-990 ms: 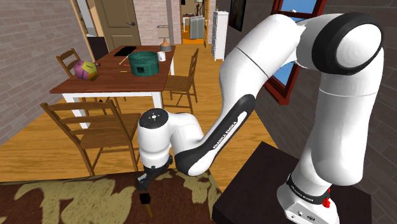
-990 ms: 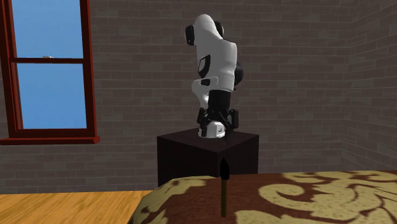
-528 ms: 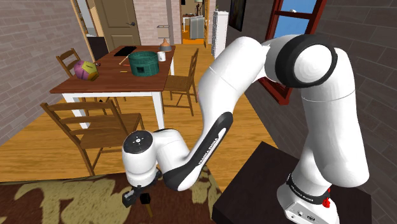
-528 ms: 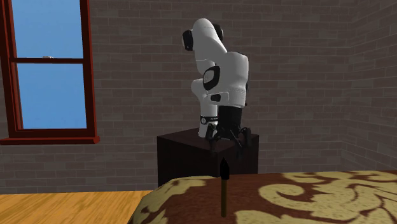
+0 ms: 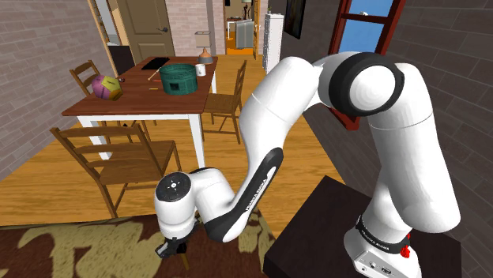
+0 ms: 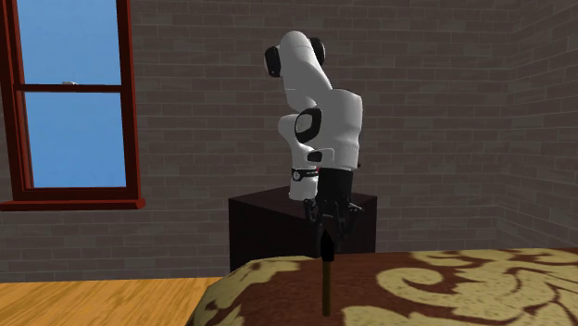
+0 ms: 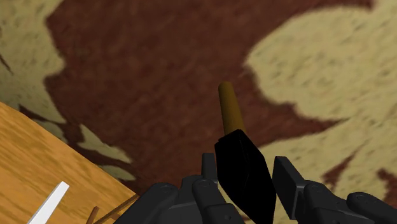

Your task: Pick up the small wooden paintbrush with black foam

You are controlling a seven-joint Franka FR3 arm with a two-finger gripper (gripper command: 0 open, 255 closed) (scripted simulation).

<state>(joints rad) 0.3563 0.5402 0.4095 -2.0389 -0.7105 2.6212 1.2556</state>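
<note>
A small paintbrush stands upright on the brown and tan patterned rug (image 7: 159,76), with a wooden handle (image 7: 230,111) and a black foam head (image 7: 245,172). My black gripper (image 7: 246,161) is open around the foam head, one finger on each side of it. In the second exterior view the gripper (image 6: 331,227) hangs right over the paintbrush (image 6: 325,282), not yet clasping its black tip. In the shoulder view the gripper (image 5: 175,251) is low over the rug (image 5: 79,249) and covers most of the brush.
The dark stand (image 5: 348,229) is at the shoulder view's lower right. Beyond the rug stand wooden chairs (image 5: 118,162) and a table (image 5: 130,103) with a green basket (image 5: 178,77) and a coloured ball (image 5: 106,87). Wood floor (image 7: 44,172) borders the rug. A red-framed window (image 6: 65,102) sits in the brick wall.
The arm has bent down and brought the gripper from above the rug onto the brush. The fingers, apart before, are still apart and have not closed on the black foam head.
</note>
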